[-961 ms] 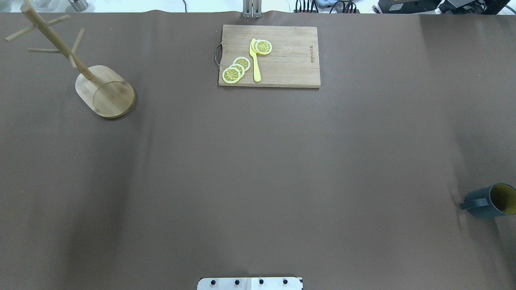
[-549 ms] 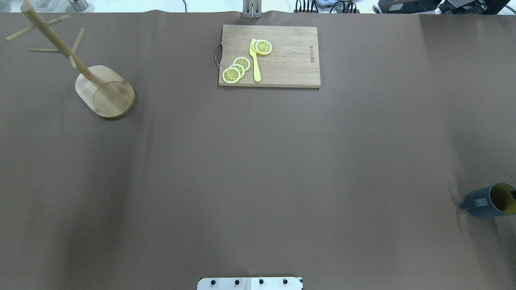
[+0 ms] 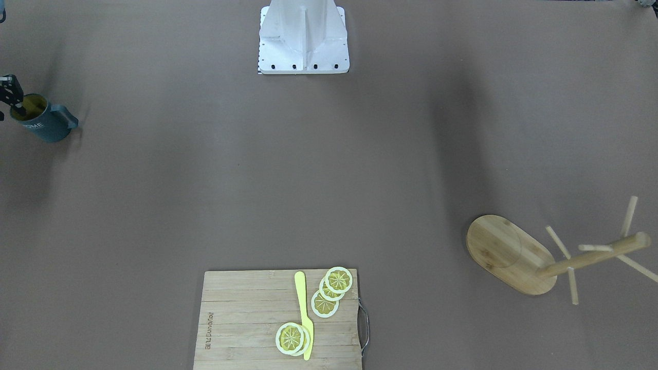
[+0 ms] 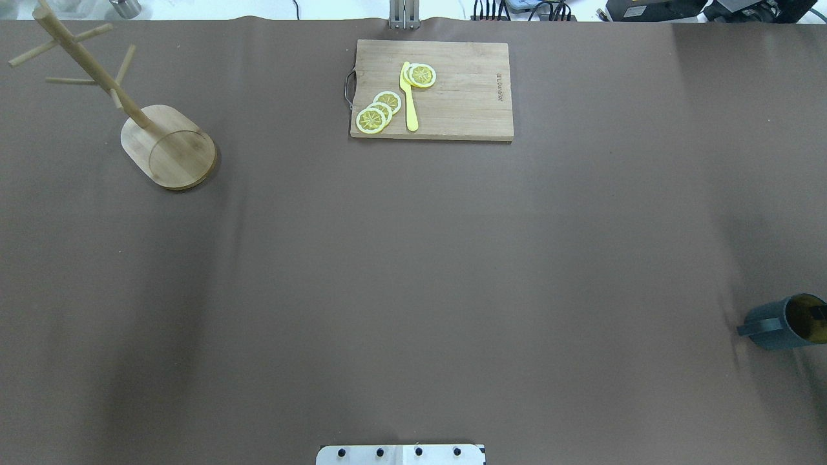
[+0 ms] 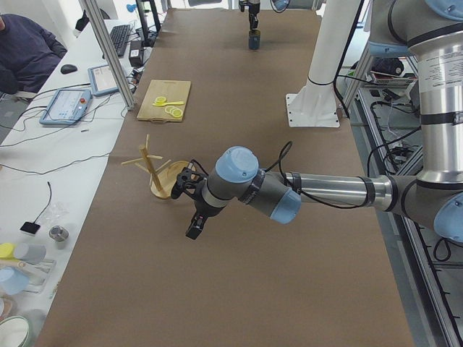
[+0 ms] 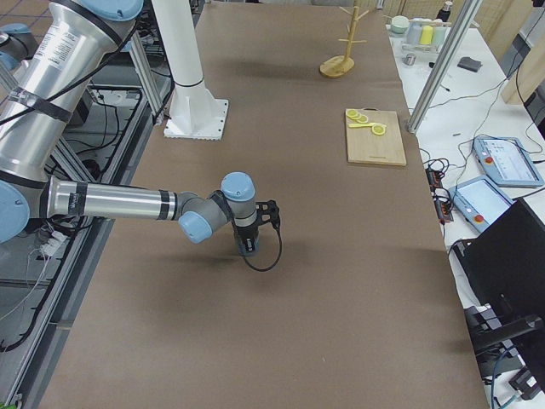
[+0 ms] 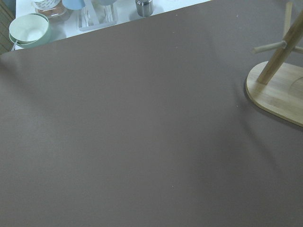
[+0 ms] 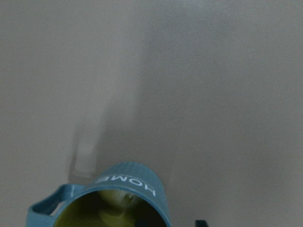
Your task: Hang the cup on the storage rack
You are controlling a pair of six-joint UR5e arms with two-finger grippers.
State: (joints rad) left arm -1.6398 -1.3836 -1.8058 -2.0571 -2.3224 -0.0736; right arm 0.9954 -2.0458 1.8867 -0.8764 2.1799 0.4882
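Two sets of fingers, and only one is near. In the front-facing view the right fingers (image 3: 13, 95) dip at the mouth of the cup (image 3: 43, 126), well off to one side of the board (image 3: 247, 318). The rack (image 3: 509, 254) stands off the board's other side.

Overhead, the cup (image 4: 772, 329) stands upright, its handle pointing back towards the board's side.

From the left end, the left fingers (image 5: 195, 225) hang near the rack, and I cannot tell whether they are spread.

The right wrist view shows one tip (image 8: 201, 222) outside the cup's wall. The right fingers look spread and astride the rim, gripping nothing, so closing on that wall is probably next.
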